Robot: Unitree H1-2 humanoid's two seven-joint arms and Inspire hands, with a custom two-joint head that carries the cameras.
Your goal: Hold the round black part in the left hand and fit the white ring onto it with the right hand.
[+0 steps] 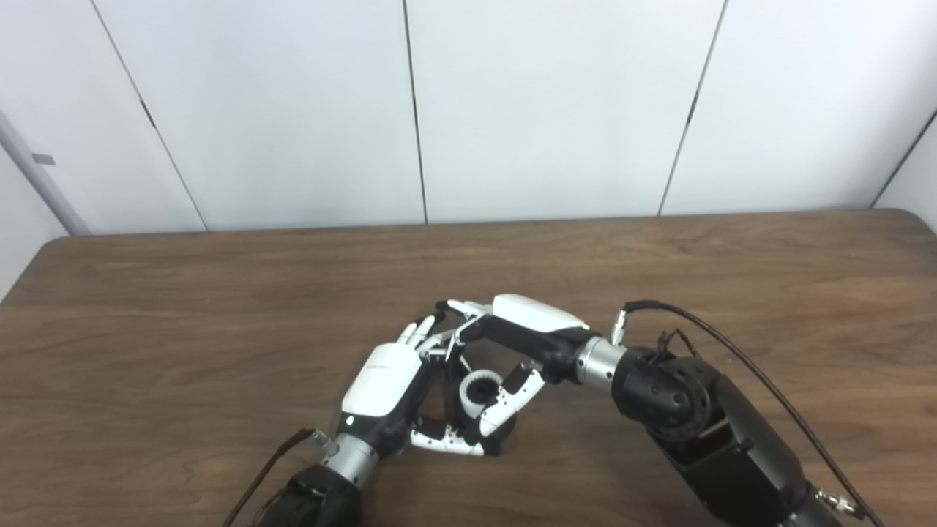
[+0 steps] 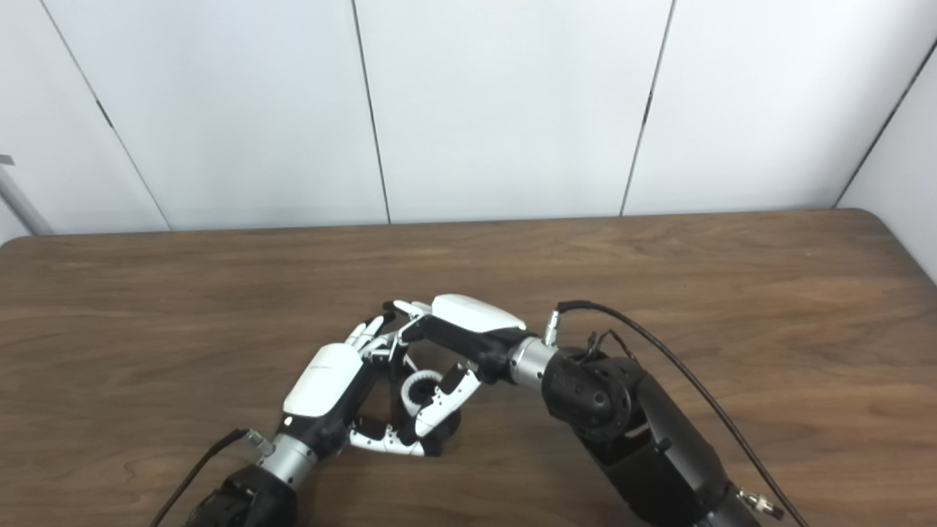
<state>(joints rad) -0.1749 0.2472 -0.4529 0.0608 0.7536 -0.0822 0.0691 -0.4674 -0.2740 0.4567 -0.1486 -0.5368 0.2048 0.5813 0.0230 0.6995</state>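
Note:
The white ring [image 1: 476, 383] sits low over the table, its dark bore facing up, between my two hands. Under it, a sliver of the round black part [image 1: 507, 427] shows beneath the right thumb. My left hand [image 1: 386, 380] comes in from the lower left and curls around the part, with its thumb wrapped along the near side and its fingers on the far side. From the right, my right hand [image 1: 521, 331] arches over the ring. Its fingers reach past to meet the left fingers, and its thumb presses on the ring's right side. How the ring sits on the part is hidden.
The brown wooden table [image 1: 183, 329] stretches out on all sides of the hands, with nothing else on it in view. A black cable [image 1: 739, 359] loops off the right wrist. White wall panels stand behind the far edge.

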